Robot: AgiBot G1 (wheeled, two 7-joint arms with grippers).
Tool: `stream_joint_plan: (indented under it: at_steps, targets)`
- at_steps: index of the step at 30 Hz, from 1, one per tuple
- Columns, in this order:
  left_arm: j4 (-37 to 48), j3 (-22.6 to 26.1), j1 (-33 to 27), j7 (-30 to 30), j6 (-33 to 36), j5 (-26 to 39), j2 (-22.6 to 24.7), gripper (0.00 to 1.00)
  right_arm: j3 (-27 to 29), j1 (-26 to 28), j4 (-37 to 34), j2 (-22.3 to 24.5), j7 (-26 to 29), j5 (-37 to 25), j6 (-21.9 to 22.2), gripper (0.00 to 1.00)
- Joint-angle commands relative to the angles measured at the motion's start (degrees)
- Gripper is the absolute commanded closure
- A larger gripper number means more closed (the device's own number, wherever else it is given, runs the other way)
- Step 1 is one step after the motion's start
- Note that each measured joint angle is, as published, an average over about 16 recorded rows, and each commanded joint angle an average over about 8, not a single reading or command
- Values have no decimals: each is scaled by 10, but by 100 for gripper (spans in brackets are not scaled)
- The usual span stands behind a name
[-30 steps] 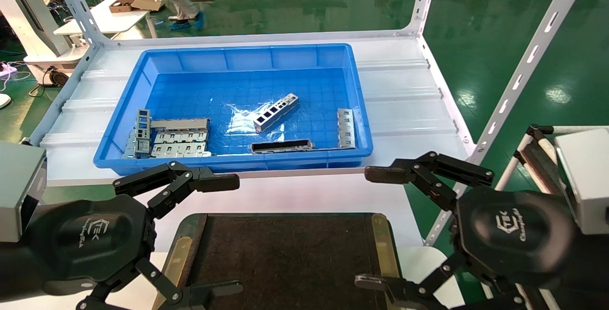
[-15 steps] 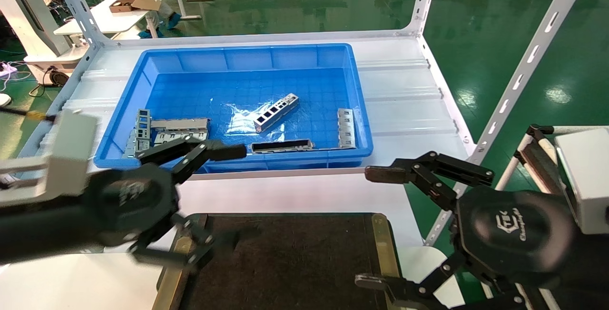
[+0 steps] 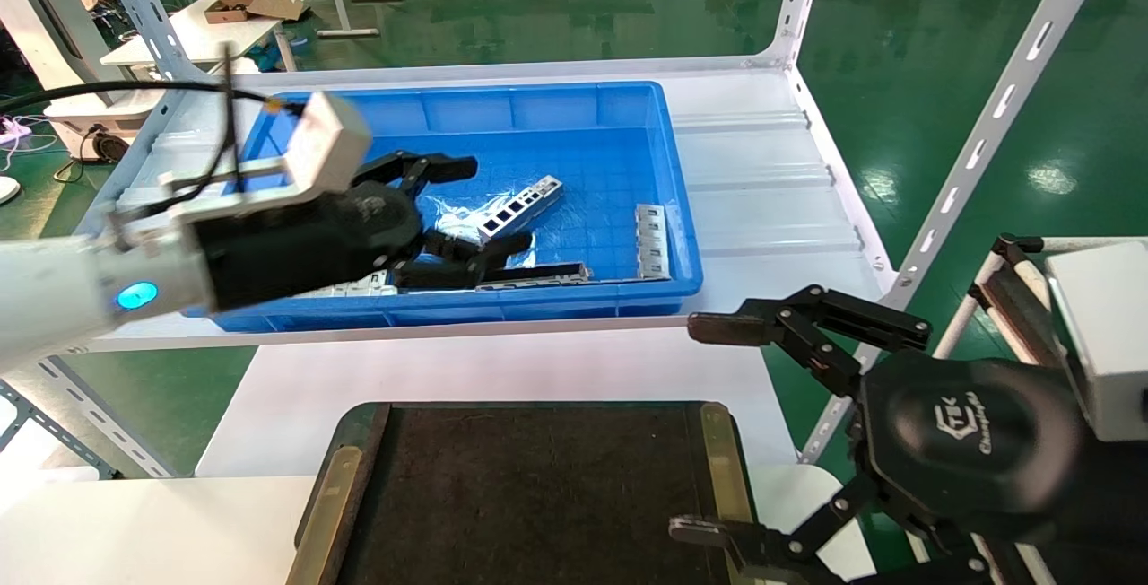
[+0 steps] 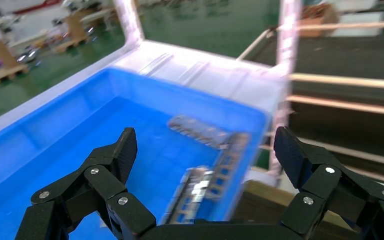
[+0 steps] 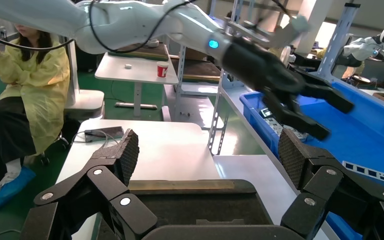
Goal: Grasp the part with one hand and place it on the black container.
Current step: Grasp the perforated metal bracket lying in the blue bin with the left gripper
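The part (image 3: pixel 522 206), a slim silver bar with a row of cut-outs, lies at an angle in the middle of the blue bin (image 3: pixel 592 105). My left gripper (image 3: pixel 480 208) is open above the bin, its fingers still short of the part, not touching it. In the left wrist view the open left gripper (image 4: pixel 206 150) frames blurred metal bars; I cannot tell which is the part. The black container (image 3: pixel 538 486) lies in front with brass-olive side strips. My right gripper (image 3: pixel 700 428) hangs open and empty beside the container's right edge, over it in the right wrist view (image 5: pixel 206 150).
A dark-slotted bar (image 3: pixel 534 275) lies by the bin's front wall and another grey bar (image 3: pixel 652 242) by its right wall. Stamped plates (image 3: pixel 359 284) are mostly hidden behind my left hand. White shelf uprights (image 3: pixel 978 145) stand at the right. A seated person (image 5: pixel 24 95) shows in the right wrist view.
My left arm has swung from beside the black container's left edge forward over the blue bin, toward the part. The right arm has not moved.
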Motion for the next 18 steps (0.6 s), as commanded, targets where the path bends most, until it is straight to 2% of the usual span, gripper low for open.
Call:
stream_joint_plan:
  at_steps: [1,8,17,18]
  targets:
    - [41,11,-23,7,-19,24,25,0,0,0,0,0,0,0,0,0]
    - [195,31,-83,54,-85,68,107,0,0,0,0,0,0,0,0,0]
    - [349,38,-127,114,-174,91,181,0,-1,0,0,0,0,1,0,0]
    - [360,38,-130,120,-183,92,187,2,-1,0,0,0,0,1,0,8]
